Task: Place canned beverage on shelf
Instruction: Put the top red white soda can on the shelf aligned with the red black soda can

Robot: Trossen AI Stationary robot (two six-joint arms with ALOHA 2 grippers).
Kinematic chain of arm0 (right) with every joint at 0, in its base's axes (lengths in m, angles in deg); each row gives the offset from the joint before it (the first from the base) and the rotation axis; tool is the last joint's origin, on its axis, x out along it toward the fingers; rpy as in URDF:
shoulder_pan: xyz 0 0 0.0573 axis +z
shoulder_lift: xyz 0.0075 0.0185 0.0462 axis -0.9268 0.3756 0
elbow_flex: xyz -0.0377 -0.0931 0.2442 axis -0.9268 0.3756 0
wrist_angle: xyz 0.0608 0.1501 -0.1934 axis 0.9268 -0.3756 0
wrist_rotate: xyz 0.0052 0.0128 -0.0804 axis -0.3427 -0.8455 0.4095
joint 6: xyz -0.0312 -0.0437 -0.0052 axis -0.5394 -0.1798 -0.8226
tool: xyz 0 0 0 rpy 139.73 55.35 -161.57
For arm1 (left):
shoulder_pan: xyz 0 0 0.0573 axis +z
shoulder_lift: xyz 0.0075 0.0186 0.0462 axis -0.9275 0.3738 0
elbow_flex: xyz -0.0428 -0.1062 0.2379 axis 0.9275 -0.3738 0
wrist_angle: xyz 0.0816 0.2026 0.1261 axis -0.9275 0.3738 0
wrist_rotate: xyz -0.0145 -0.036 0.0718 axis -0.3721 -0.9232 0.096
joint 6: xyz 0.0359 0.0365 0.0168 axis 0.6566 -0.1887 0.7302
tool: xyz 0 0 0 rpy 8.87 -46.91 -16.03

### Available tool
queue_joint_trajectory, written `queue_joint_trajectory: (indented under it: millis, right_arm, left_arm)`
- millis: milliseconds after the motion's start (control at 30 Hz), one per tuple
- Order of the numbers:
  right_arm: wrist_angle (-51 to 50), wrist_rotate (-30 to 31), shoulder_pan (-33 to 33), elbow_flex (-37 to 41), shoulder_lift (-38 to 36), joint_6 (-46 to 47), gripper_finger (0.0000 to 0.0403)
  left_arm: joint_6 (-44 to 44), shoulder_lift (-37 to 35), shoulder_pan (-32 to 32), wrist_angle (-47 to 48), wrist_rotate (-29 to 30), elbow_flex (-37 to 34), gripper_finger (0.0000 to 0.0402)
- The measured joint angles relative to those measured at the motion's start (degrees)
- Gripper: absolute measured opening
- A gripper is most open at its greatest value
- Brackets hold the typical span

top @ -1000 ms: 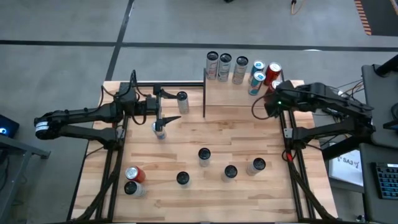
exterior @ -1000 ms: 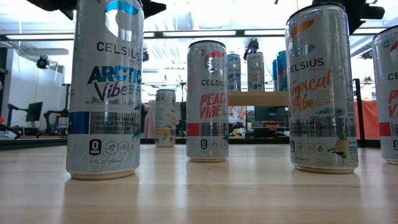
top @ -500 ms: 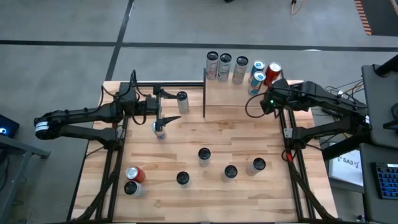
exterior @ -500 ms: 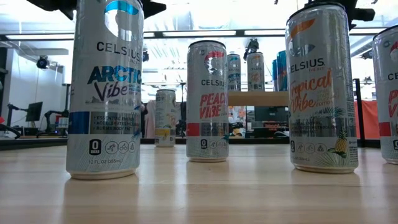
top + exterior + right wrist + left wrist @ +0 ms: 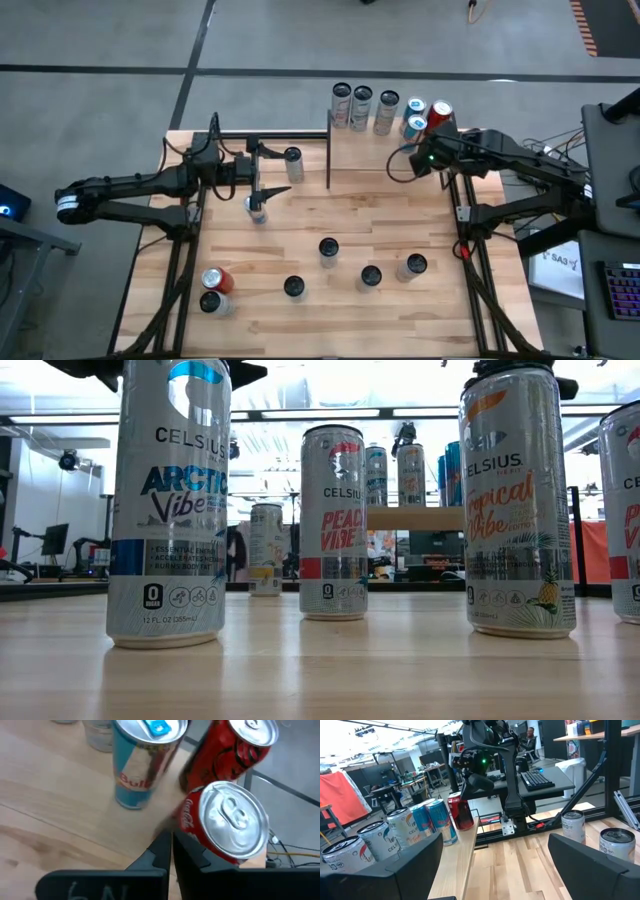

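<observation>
Plank wood surface w/ cans scattered at the near side. The shelf sits at the far edge: small light-wood board, thin black posts at its sides. Cans stand in a row along its back — three silver cans, two blue cans, two red cans at the right end. Right gripper is over the shelf's right end, just beside the red cans, fingers shut, holding nothing. Left gripper hovers by the far-left rail, fingers open, a silver can just beside it.
</observation>
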Motion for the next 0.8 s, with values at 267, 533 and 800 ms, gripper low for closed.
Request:
queue_joint_trajectory:
  millis: [267,533,800]
  right_arm:
    - [-7.13,-5.61,-0.17,-2.92,-0.12,3.15,0.0009]
    - [-9.88,-1.38,-0.19,-2.57,-0.82,5.83,0.0009]
    - [-7.10,1.28,-0.56,-2.19,-0.72,5.17,0.0009]
  left_arm:
    - [0.00,0.00,0.00,0.81,0.00,-0.02,0.0346]
    - [0.00,0.00,-0.01,0.72,0.00,-0.02,0.0346]
    - [0.87,0.00,-0.01,0.81,0.00,-0.02,0.0346]
